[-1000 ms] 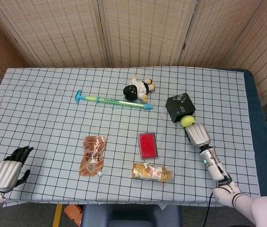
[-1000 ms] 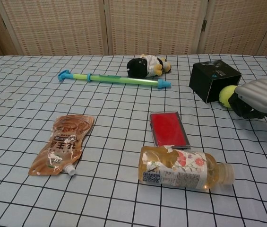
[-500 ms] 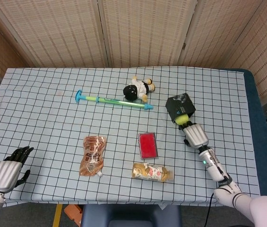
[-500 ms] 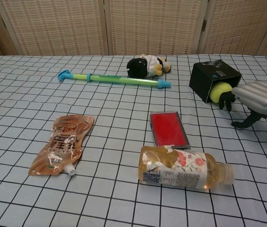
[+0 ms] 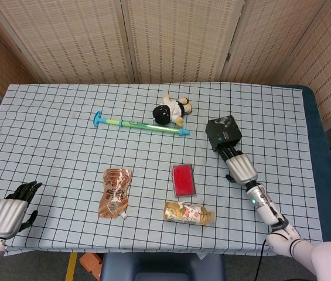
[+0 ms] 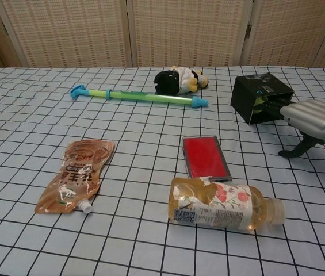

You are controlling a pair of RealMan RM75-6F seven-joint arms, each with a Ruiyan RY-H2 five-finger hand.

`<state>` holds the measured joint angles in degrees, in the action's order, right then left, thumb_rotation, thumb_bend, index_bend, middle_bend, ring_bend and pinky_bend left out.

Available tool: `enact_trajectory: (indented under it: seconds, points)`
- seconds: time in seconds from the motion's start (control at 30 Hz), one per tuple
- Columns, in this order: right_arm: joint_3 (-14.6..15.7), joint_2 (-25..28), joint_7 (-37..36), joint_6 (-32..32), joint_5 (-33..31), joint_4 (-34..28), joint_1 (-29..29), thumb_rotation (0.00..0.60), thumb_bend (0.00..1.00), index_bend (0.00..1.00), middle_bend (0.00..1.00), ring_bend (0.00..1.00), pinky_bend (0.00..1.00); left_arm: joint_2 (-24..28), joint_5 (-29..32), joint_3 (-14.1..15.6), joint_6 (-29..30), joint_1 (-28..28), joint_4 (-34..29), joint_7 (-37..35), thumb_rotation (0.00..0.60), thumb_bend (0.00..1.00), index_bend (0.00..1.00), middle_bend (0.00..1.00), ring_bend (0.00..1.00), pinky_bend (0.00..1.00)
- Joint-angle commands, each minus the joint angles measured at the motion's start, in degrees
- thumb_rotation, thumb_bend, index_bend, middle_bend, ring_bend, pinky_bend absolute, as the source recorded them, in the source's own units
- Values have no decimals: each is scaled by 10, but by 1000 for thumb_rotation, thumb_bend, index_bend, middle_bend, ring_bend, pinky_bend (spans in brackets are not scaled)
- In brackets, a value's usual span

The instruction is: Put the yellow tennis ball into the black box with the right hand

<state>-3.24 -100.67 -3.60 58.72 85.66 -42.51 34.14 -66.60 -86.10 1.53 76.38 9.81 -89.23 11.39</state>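
One black box [image 6: 261,98], side-opening, tilted.

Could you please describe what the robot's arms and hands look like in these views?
Both hands, left hand and right hand, have silver metallic backs and black fingers. The right forearm is silver with dark markings and a small green light, joining a white arm segment.

Black box [image 6: 261,96]; cloth [image 5: 65,146] is checked white w/ black grid; red case [image 5: 183,179]; green-blue stick [image 5: 142,124]; silver right hand [image 6: 314,117].
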Motion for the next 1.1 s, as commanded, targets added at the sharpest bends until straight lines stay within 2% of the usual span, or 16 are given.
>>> enact_trajectory:
  seconds: [0.03, 0.13, 0.23, 0.3, 0.37, 0.47, 0.53, 0.6, 0.7, 0.8, 0.9, 0.97, 1.03, 1.1]
  points:
    - [0, 3, 0, -2, -2, -4, 0, 600, 100, 0, 29, 0, 333, 0, 0, 0, 0, 0, 0, 0, 600, 412, 113, 100, 106, 408]
    - [-7, 11, 7, 2, -9, -24, -4, 600, 100, 0, 29, 0, 333, 0, 2, 0, -1, 0, 0, -1, 600, 412, 113, 100, 106, 408]
    - [-13, 19, 26, 33, -10, -46, -13, 600, 101, 29, 34, 0, 333, 0, 2, 0, -2, 0, 0, 0, 600, 413, 113, 100, 107, 408]
    - [-20, 24, 49, 59, -14, -65, -23, 600, 101, 93, 57, 0, 333, 0, 2, 0, -2, 0, 0, 0, 600, 414, 113, 100, 107, 408]
    - [-26, 32, 72, 80, -19, -88, -33, 600, 108, 224, 146, 37, 358, 0, 2, 0, -1, 0, -1, 0, 600, 414, 113, 100, 107, 408]
    - [-34, 55, 112, 113, -30, -144, -54, 600, 116, 303, 250, 91, 408, 0, 1, 0, 0, 0, -1, 0, 600, 413, 113, 101, 107, 409]
    - [-38, 76, 146, 135, -40, -189, -72, 600, 116, 418, 303, 151, 447, 1, 1, 0, 0, 0, -1, -1, 600, 413, 113, 103, 107, 409]
    - [-42, 97, 185, 157, -54, -237, -91, 600, 117, 455, 320, 177, 460, 1, 1, 0, 0, 0, -1, -1, 600, 413, 112, 105, 110, 409]
    - [-44, 129, 228, 190, -70, -303, -121, 600, 116, 417, 322, 179, 461, 2, 0, 1, 1, -1, -2, -1, 600, 413, 113, 105, 111, 409]
    - [-39, 158, 238, 230, -63, -350, -148, 600, 118, 283, 298, 140, 419, 2, -1, 1, 4, -2, -4, -1, 600, 412, 113, 106, 111, 409]
    - [-26, 177, 225, 267, -38, -362, -171, 600, 118, 179, 213, 60, 285, 4, -3, 0, 8, -4, -5, -3, 600, 413, 112, 106, 111, 409]
    - [-15, 188, 210, 277, -25, -363, -182, 600, 114, 147, 158, 17, 103, 4, -2, 0, 10, -4, -5, -3, 600, 413, 112, 106, 110, 409]
    - [-3, 201, 200, 278, -22, -368, -194, 600, 103, 138, 129, 3, 40, 5, 0, -1, 10, -5, -6, -2, 600, 413, 113, 106, 110, 409]
    - [4, 212, 203, 277, -24, -376, -205, 600, 95, 123, 108, 0, 23, 6, 2, -1, 10, -6, -8, -2, 600, 413, 114, 106, 111, 410]
